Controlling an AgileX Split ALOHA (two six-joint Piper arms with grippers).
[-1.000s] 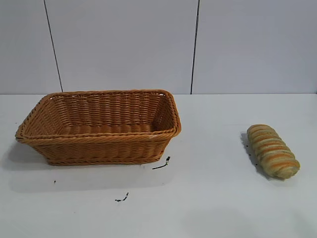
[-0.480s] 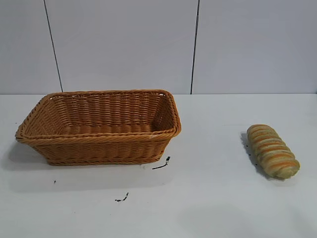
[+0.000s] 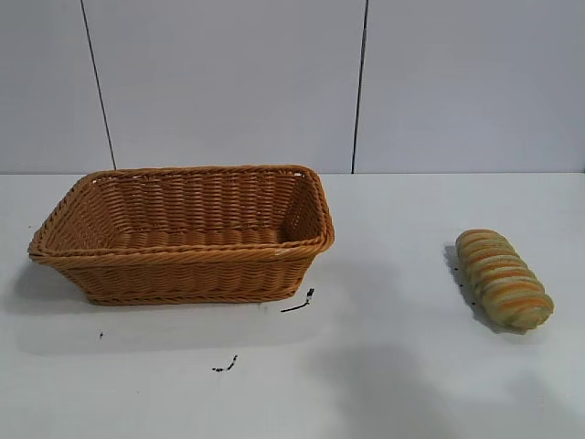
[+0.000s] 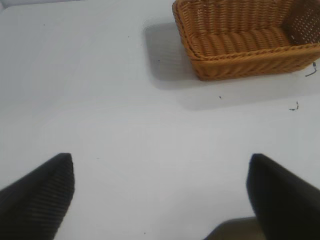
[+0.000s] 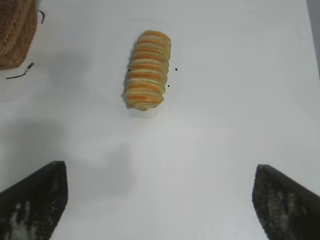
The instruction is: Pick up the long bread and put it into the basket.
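A long bread lies on the white table at the right of the scene, its length running from far to near, well apart from the wicker basket that stands empty at the left. Neither arm shows in the exterior view. The right gripper hangs above the table with its two dark fingers spread wide and nothing between them; the loaf sits ahead of it, roughly in line with the gap. The left gripper is likewise spread wide and holds nothing, poised over bare table with the basket farther off. A few dark specks and short black scraps dot the surface near the basket's front corner (they appear to play no part in the job). The work seems to be at its opening step, the reach for the loaf, with no grasp made. The next move would likely call for the right gripper to descend over the middle of the bread, close across its narrow width, lift it and carry it leftward over the basket's braided rim.
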